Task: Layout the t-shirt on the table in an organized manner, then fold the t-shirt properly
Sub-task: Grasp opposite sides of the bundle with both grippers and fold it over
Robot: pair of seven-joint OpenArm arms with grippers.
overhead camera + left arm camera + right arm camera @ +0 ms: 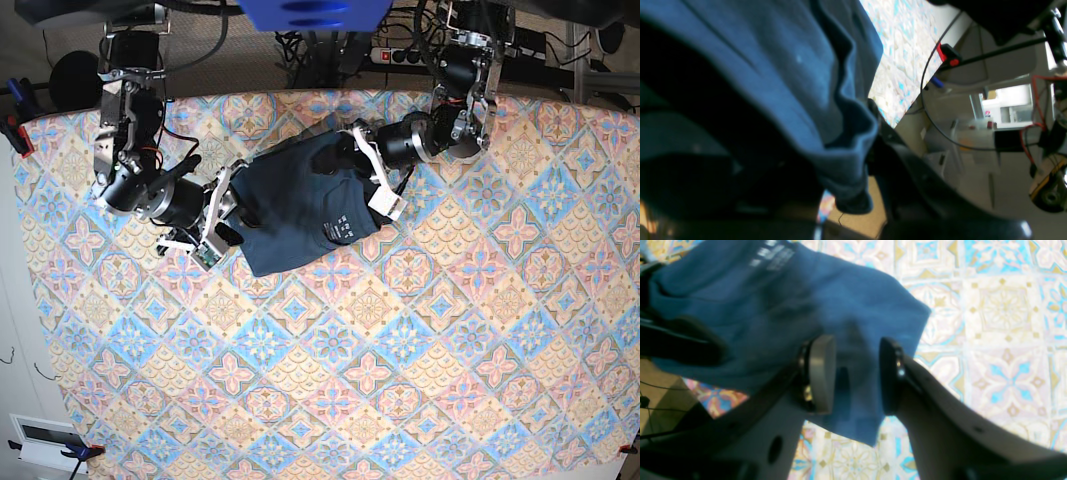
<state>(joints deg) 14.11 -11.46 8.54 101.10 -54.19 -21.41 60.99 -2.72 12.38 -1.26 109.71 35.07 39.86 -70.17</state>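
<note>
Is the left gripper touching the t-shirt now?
Touching. In the left wrist view, the left gripper is shut on a bunched fold of the t-shirt, and the cloth hangs over its fingers.

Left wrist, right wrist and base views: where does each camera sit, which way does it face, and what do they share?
Left wrist: on the left arm, looking along its shut gripper at a pinched hem of the dark navy-blue cotton t-shirt.
Right wrist: on the right arm, facing down past its parted gripper onto the shirt and the pastel-tiled table.
Base: overhead, looking down; both arms show.
Shared: the shirt and table.
</note>
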